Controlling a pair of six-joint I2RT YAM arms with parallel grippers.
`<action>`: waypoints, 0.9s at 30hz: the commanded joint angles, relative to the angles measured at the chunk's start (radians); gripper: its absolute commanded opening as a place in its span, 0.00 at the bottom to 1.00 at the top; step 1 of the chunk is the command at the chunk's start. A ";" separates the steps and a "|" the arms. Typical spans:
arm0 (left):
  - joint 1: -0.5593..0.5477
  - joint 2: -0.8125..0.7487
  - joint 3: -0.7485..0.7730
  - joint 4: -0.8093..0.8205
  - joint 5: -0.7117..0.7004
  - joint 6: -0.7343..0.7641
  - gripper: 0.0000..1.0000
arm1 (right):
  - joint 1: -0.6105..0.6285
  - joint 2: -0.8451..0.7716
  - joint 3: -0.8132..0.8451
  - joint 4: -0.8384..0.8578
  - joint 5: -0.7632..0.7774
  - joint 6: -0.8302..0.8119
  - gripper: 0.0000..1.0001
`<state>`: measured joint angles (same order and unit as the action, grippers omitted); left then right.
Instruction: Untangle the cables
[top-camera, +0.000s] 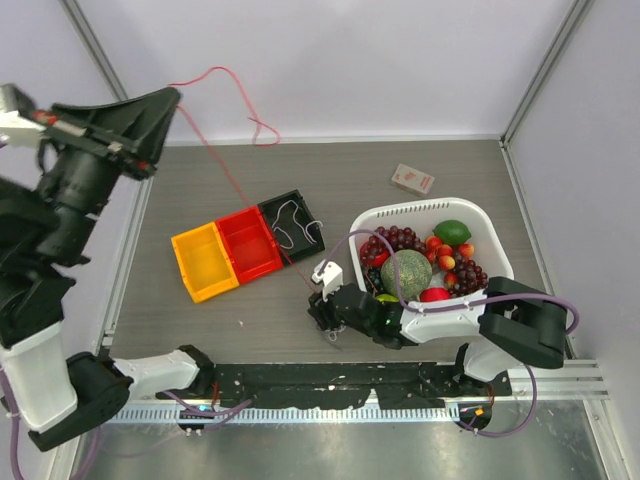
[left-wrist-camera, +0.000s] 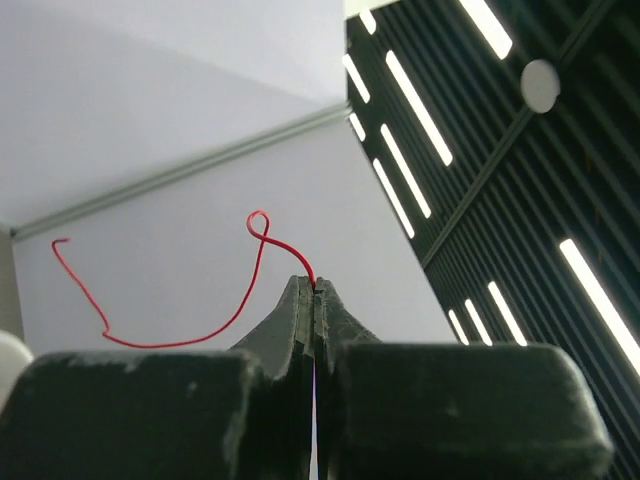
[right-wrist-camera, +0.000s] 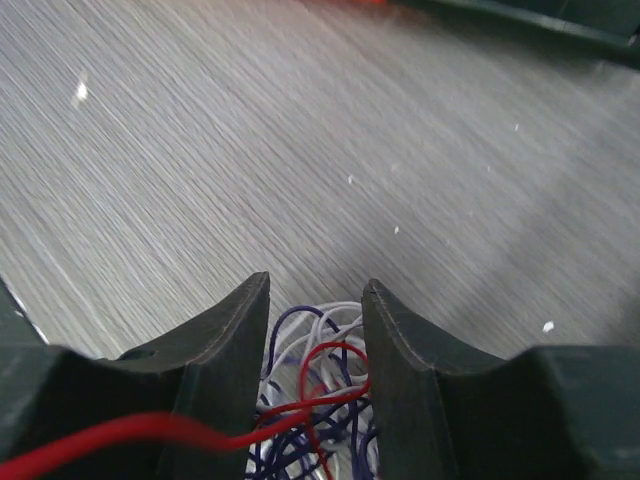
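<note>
Right pincer (right-wrist-camera: 316, 287) astride tangle (right-wrist-camera: 320, 330), hidden overhead

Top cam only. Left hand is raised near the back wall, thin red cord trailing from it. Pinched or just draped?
Observer: Pinched. Left wrist view: left hand shut on the thin red cord, free end curling out past the tips.
Operator: Other side? Blocked from above.
Observer: Right hand straddles a small tangle of white, dark purple and red cords, low between its fingers. Not clamped.
Operator: Red one free of it?
Observer: No. Red loops run through the tangle, and a red strand exits across one finger.
</note>
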<state>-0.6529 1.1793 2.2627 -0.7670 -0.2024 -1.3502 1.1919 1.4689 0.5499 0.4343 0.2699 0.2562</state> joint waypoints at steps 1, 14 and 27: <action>-0.002 -0.093 -0.005 0.181 -0.172 0.072 0.00 | 0.002 0.036 -0.030 0.064 -0.011 -0.021 0.48; -0.001 -0.017 0.130 0.204 -0.163 0.075 0.00 | 0.002 0.077 -0.015 0.072 -0.035 -0.017 0.62; -0.002 -0.061 0.127 0.258 -0.296 0.143 0.00 | 0.002 0.082 -0.018 0.060 -0.049 -0.028 0.72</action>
<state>-0.6529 1.1343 2.3840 -0.6090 -0.4438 -1.2205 1.1919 1.5555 0.5320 0.4744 0.2253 0.2379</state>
